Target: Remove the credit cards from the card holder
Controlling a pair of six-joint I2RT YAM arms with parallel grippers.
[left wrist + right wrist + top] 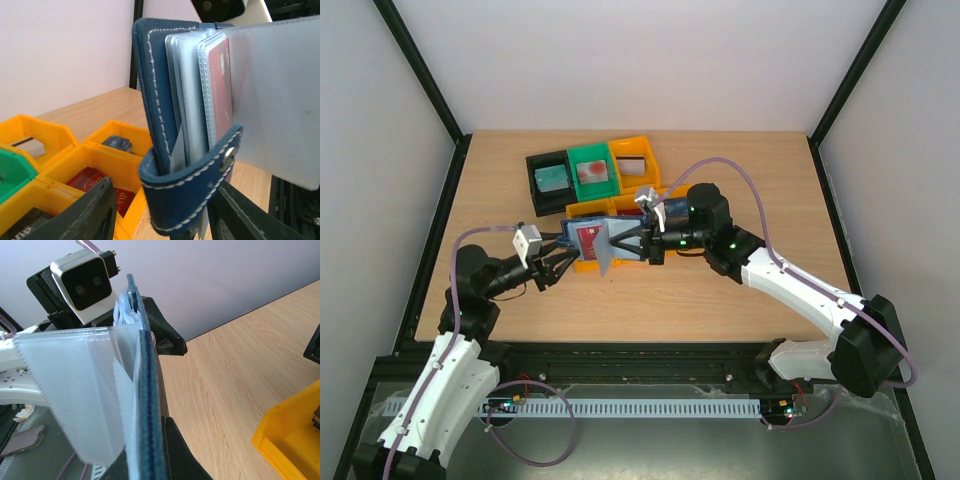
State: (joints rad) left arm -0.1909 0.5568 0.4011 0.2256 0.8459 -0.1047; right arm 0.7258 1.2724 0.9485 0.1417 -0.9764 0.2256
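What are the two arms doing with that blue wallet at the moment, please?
The right arm has the card holder lifted above the orange bins. The right gripper is shut on one end; the left gripper sits open around the other. A red card is in its clear sleeve, and other cards already lie in the bins.

A pale wooden table (pixel 650 300) spreads beneath the left gripper (pixel 558 262) and the right gripper (pixel 630 240). Beyond them rises a plain white back wall (pixel 640 60), with similar walls to either side, joined by black frame posts (pixel 420 62). The light is soft and even.
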